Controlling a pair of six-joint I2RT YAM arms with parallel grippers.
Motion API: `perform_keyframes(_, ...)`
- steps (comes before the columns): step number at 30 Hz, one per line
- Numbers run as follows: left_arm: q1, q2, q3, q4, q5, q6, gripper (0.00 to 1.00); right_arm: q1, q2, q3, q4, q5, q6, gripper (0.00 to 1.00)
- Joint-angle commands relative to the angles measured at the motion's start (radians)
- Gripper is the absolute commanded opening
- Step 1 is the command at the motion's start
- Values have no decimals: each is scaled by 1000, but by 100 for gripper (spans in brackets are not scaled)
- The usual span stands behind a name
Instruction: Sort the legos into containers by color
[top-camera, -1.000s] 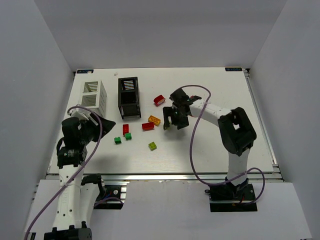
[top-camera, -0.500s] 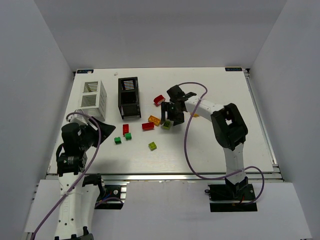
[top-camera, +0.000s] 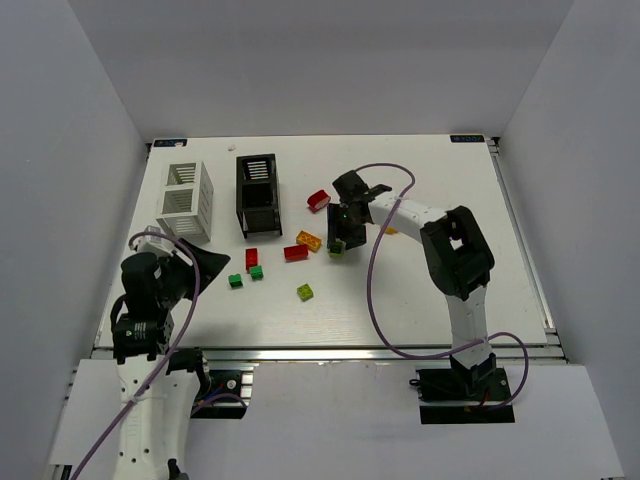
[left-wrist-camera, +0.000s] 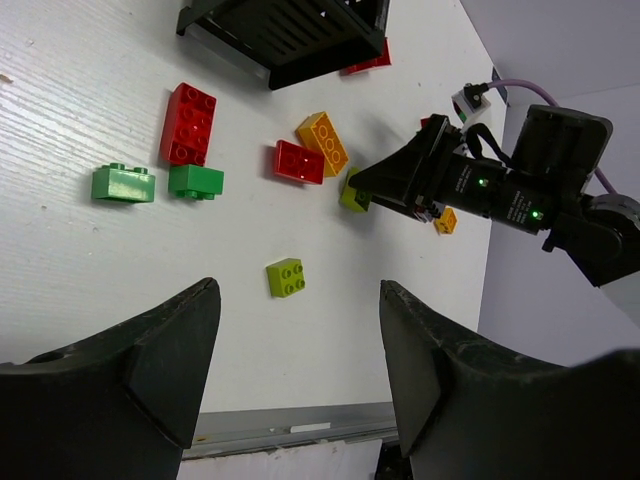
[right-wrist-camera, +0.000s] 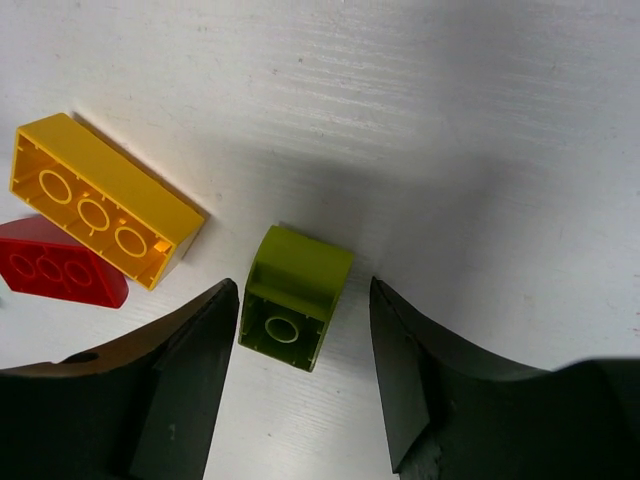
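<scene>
While left gripper (left-wrist-camera: 297, 290) hangs with jaws apart, right gripper (right-wrist-camera: 300, 284) straddles a yellow-green lego brick (right-wrist-camera: 293, 302), jaws not clamped

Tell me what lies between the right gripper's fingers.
A yellow-green brick, inside the open right gripper, gap on one side; the right wrist view shows it.

All share yellow-green brick (right-wrist-camera: 295, 297) (wrists nearer).
</scene>
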Motion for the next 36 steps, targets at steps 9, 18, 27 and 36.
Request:
perform_keyframes(9, 4, -52, -98, 123, 122, -92, 75, 19, 31, -1, 11, 95, -84, 50)
perform_keyframes(18, 4, -54, -162, 137, 168, -122, 75, 10, -84, -119, 83, 52, -172, 8)
perform_keyframes(27, 2, -46, -213, 285, 272, -213, 75, -59, -344, -321, 386, -417, -410, 0)
perform_keyframes(36, -33, 44, -185, 457, 332, -311, 76, -54, -556, -473, 618, -872, -760, 0)
